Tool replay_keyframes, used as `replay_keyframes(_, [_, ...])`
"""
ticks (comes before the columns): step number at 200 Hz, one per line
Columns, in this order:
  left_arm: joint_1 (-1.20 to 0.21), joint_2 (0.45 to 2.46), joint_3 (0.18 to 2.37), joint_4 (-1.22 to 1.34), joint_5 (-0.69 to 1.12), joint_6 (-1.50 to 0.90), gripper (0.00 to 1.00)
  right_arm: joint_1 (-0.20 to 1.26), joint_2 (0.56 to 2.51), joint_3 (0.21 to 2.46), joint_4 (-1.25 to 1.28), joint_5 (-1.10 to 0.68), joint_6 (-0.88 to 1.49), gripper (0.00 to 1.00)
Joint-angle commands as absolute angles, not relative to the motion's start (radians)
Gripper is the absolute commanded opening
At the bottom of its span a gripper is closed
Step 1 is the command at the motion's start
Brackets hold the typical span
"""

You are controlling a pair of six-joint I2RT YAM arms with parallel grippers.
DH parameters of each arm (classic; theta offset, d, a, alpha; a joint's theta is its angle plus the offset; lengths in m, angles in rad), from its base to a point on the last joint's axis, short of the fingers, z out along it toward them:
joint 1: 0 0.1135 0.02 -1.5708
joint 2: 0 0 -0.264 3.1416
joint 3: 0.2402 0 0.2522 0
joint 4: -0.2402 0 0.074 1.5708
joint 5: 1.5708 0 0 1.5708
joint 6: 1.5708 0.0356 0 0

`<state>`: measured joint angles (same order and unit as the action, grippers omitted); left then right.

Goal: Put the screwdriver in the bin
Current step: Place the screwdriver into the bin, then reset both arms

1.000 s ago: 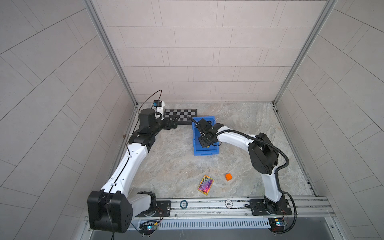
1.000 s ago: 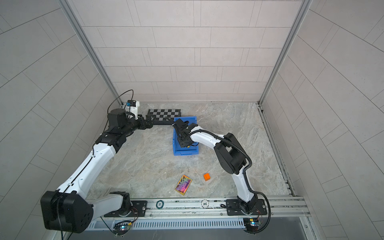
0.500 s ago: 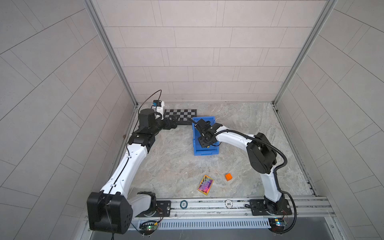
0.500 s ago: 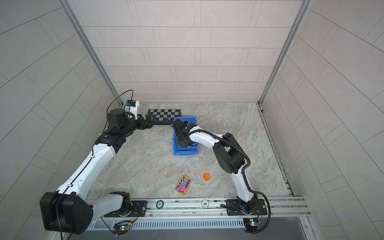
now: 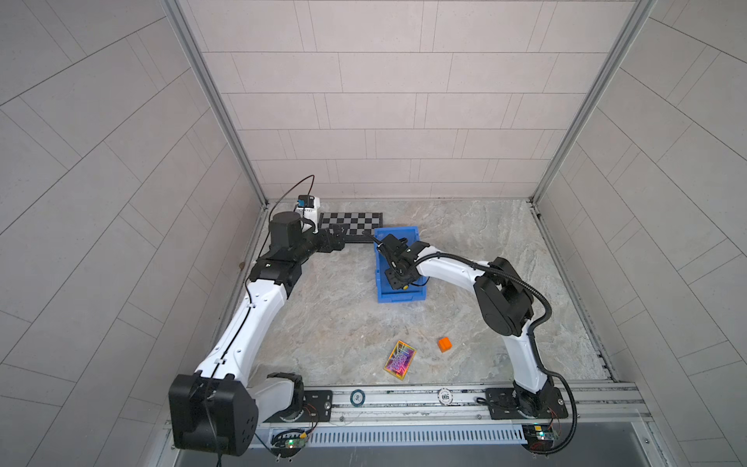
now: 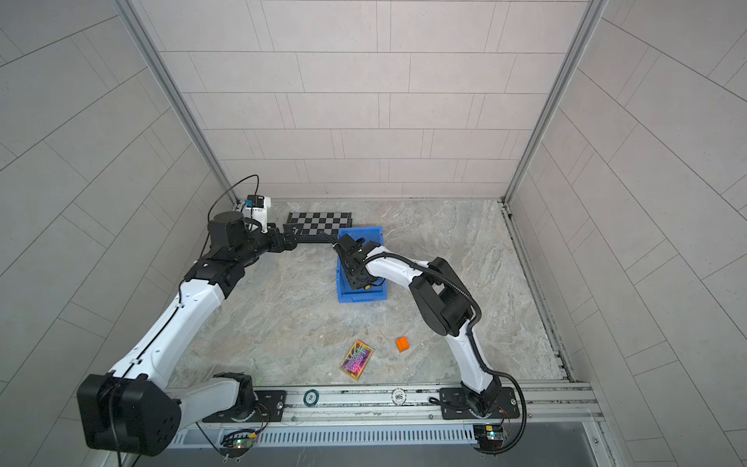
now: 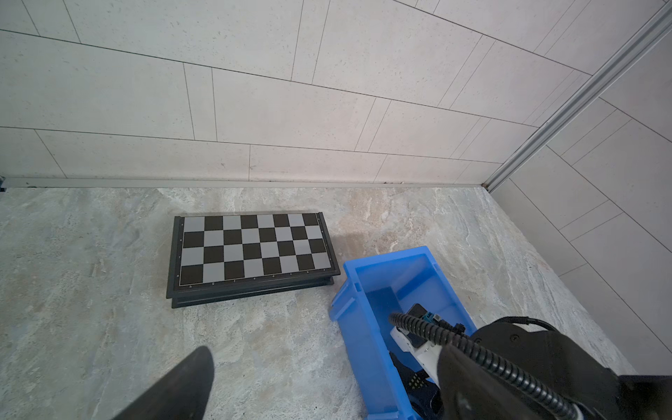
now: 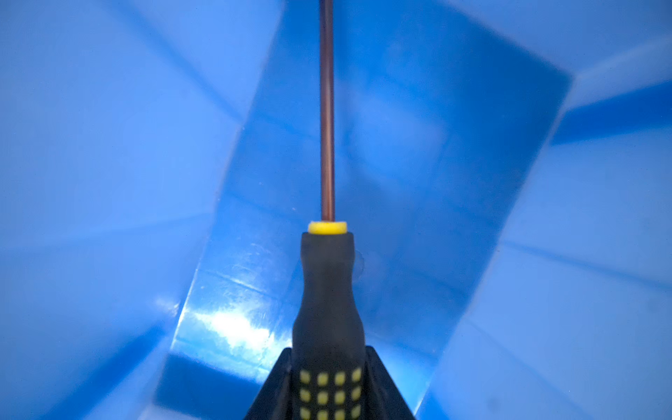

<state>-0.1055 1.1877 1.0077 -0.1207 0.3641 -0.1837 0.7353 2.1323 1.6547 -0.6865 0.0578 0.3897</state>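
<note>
Screwdriver [image 8: 329,291]: handle gripped between right jaws, inside bin [image 5: 400,297].
Bin: at 5 o'clock of chessboard [image 5: 351,223].
Left jaws: spread, empty.

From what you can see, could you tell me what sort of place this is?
Likely a robot test cell: tiled walls box in a tabletop, with two arms on a rail.
</note>
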Motion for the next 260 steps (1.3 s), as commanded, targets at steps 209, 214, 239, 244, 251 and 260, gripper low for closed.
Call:
replay_keyframes(209, [-0.187,1.041,0.823,0.054,0.146,0.011,1.00,0.618,1.525,1.441,-0.576,0.157,0.236,0.44])
replay_keyframes(214, [-0.187,1.044,0.825,0.052,0.147,0.015,0.99,0.605,1.506,1.419,-0.560,0.154,0.230,0.44])
replay_keyframes(239, [-0.187,1.044,0.816,0.066,0.149,0.020,0.99,0.529,1.430,1.351,-0.536,0.131,0.234,0.46])
replay_keyframes(244, [-0.187,1.043,0.816,0.067,0.146,0.021,0.99,0.515,1.412,1.338,-0.534,0.128,0.236,0.46])
replay_keyframes(251, [-0.187,1.041,0.815,0.069,0.142,0.025,1.00,0.492,1.390,1.319,-0.530,0.122,0.238,0.46])
replay_keyframes(260, [-0.187,1.039,0.813,0.073,0.137,0.028,1.00,0.460,1.355,1.293,-0.527,0.107,0.240,0.47])
